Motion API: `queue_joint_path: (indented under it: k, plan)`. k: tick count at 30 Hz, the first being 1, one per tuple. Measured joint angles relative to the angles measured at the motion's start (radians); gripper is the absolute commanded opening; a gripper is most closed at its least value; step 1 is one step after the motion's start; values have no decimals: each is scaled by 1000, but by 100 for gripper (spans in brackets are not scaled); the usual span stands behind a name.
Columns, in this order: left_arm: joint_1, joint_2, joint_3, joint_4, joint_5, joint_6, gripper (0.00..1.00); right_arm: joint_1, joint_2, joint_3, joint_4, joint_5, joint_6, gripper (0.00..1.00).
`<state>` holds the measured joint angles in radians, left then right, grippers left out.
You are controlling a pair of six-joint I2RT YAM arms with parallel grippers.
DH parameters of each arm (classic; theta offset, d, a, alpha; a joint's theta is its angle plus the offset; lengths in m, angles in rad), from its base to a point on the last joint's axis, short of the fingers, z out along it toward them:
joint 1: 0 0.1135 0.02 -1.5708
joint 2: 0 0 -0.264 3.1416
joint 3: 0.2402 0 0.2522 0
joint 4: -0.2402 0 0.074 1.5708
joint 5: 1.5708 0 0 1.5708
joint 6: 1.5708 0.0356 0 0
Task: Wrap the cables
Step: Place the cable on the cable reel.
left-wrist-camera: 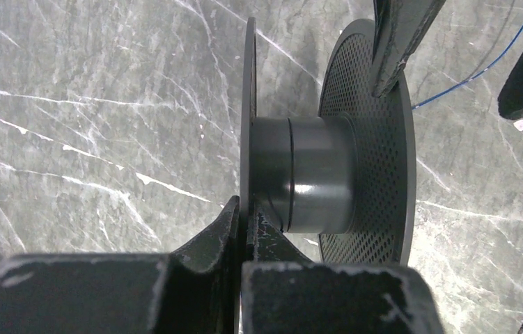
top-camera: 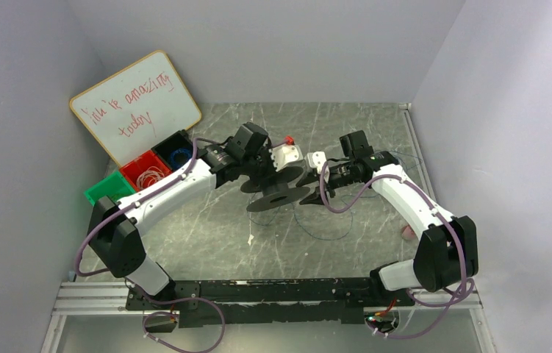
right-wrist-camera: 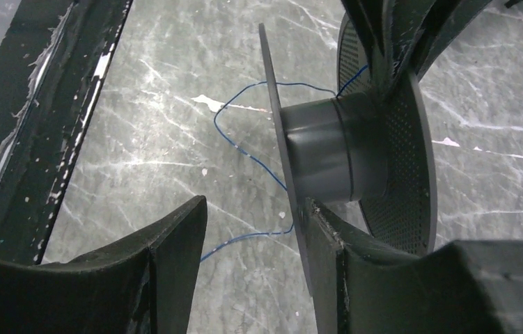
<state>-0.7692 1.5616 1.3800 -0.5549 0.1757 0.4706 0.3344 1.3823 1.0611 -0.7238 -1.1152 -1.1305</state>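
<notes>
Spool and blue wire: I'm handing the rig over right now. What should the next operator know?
Left gripper: shut on a flange of the black spool, which it holds clear of the table.
Right gripper: open, its jaws on either side of a flange edge, not clamped.
Blue wire: mostly loose on the table, with one strand rising to the hub.
Done: spool picked up.
Left: the hub shows no turns, so all the winding remains.
</notes>
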Motion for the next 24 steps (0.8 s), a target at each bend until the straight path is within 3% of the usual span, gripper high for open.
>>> queue_joint_path:
  k: [7, 10, 14, 15, 16, 17, 19, 20, 24]
  plan:
    - [0, -9, 0, -14, 53, -8, 3, 1, 29, 0, -53, 10, -19, 55]
    - [-4, -21, 0, -17, 87, -7, 3, 1, 42, 0, -53, 15, -10, 49]
    - [-7, -40, 0, -19, 108, -7, 3, 1, 43, 0, -55, 15, -6, 8]
    - [-7, -43, 0, -19, 112, -7, 3, 0, 45, 0, -59, 14, -5, 1]
    - [-7, -44, 0, -19, 116, -7, 3, 0, 48, 2, -63, 14, -9, 0]
    - [-7, -44, 0, -21, 113, -5, 6, 1, 53, 7, -66, 1, -21, 0]
    - [-3, -44, 0, -30, 117, -11, 29, 7, 60, 16, -84, -5, -40, 0]
    - [-3, -45, 0, -31, 116, -10, 35, 8, 63, 18, -87, -6, -52, 0]
    - [-5, -53, 0, -26, 128, -20, 52, -2, 70, 17, -127, 22, -74, 0]
